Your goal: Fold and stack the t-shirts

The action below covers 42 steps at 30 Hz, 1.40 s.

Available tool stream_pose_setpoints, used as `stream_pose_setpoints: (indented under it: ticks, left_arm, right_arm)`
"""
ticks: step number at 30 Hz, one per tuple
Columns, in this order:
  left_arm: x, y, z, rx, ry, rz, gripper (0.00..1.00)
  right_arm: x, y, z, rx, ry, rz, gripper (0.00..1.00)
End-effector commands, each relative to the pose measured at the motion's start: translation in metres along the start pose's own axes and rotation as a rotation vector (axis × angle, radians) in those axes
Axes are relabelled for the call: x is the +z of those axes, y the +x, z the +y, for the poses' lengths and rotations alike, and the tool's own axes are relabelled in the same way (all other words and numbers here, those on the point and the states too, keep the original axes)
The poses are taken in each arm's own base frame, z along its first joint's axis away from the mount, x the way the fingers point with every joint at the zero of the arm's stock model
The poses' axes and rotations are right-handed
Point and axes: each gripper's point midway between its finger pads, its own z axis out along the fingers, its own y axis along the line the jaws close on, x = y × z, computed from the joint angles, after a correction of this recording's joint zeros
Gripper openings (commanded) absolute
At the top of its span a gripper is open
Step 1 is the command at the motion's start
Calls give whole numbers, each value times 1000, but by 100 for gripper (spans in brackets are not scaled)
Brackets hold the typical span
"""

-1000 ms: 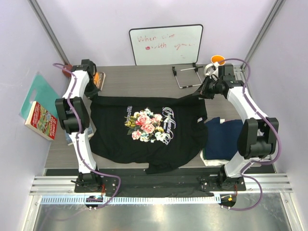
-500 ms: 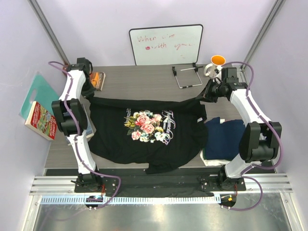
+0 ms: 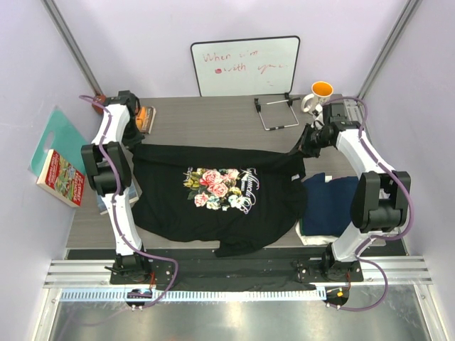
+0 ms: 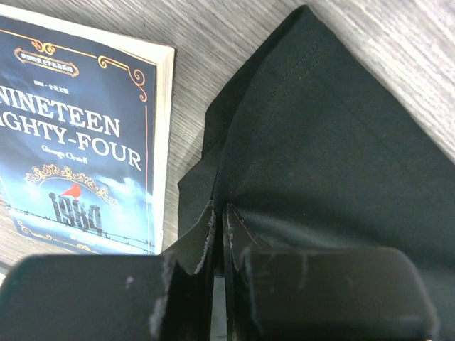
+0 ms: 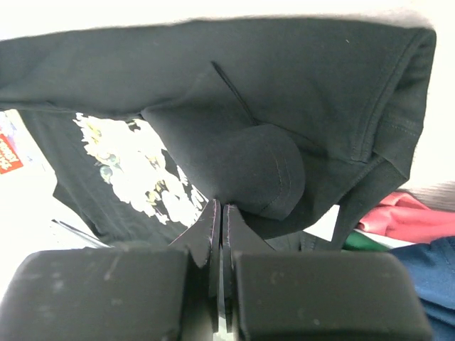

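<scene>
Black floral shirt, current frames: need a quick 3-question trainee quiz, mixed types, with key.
1. True or false: the left gripper and the right gripper are each shut on the black t-shirt.
2. In the left wrist view, what lies beside the pinched cloth? A plate; B book; C remote.
3. Fill in: the folded navy shirt lies at the black t-shirt's ____ side (robot's own).
Key: 1 true; 2 B; 3 right.

Left tool pinches black shirt beside a blue book.
</scene>
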Motion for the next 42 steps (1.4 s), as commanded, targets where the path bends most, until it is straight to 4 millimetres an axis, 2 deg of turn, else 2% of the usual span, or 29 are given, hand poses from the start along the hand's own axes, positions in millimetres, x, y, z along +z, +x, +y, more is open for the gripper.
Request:
stream_pose_setpoints:
  ticks: [1, 2, 4, 6, 9, 14, 18, 19, 22, 23, 25, 28, 29, 31, 34, 39, 42]
  left_arm:
    - [-11, 0, 3, 16, 21, 14, 6]
    - [-10, 1, 3, 20, 19, 18, 10]
    - [-8, 3, 5, 30, 3, 26, 17]
    - [-8, 5, 9, 35, -17, 34, 19]
    - [-8, 8, 17, 41, -46, 37, 29]
    - [-15, 5, 26, 23, -84, -4, 30]
    - [-25, -10, 14, -19, -22, -59, 30]
    - [-30, -15, 8, -32, 6, -75, 30]
    - [-36, -20, -19, -47, 84, -95, 30]
    - [-34, -19, -26, -39, 91, -93, 30]
    - [-41, -20, -45, -13, 115, -115, 31]
    - [-39, -16, -60, 13, 124, -108, 30]
    - [-39, -13, -66, 23, 131, -107, 30]
    - [-37, -4, -78, 49, 139, -94, 30]
    - [-34, 2, -81, 63, 138, -86, 30]
    - [-23, 9, -82, 75, 130, -66, 30]
    - [-15, 14, -82, 83, 125, -44, 29]
  right_arm:
    - [-1, -5, 0, -18, 13, 14, 1]
    - [1, -3, 0, -12, 14, 24, 1]
    - [1, -2, 2, -11, 4, 35, 11]
    - [1, 3, -1, -6, 16, 58, 19]
    - [-7, 7, -1, -6, 33, 62, 22]
    - [-22, 10, 6, -3, 27, 54, 25]
    - [-41, -9, 21, -29, 20, -36, 33]
    - [-42, -16, 18, -30, 43, -66, 34]
    - [-34, -31, 22, -31, 22, -99, 38]
    - [-21, -36, 20, -24, 10, -89, 39]
    - [-14, -47, 24, -22, -7, -92, 39]
    - [8, -59, 16, -14, -1, -101, 40]
    - [26, -59, 7, -9, 9, -83, 40]
    - [42, -51, 0, -6, 23, -35, 40]
    - [65, -31, -10, -5, 43, 42, 40]
    - [69, -1, 2, -41, 30, 105, 39]
    - [67, 21, 16, -70, -4, 171, 37]
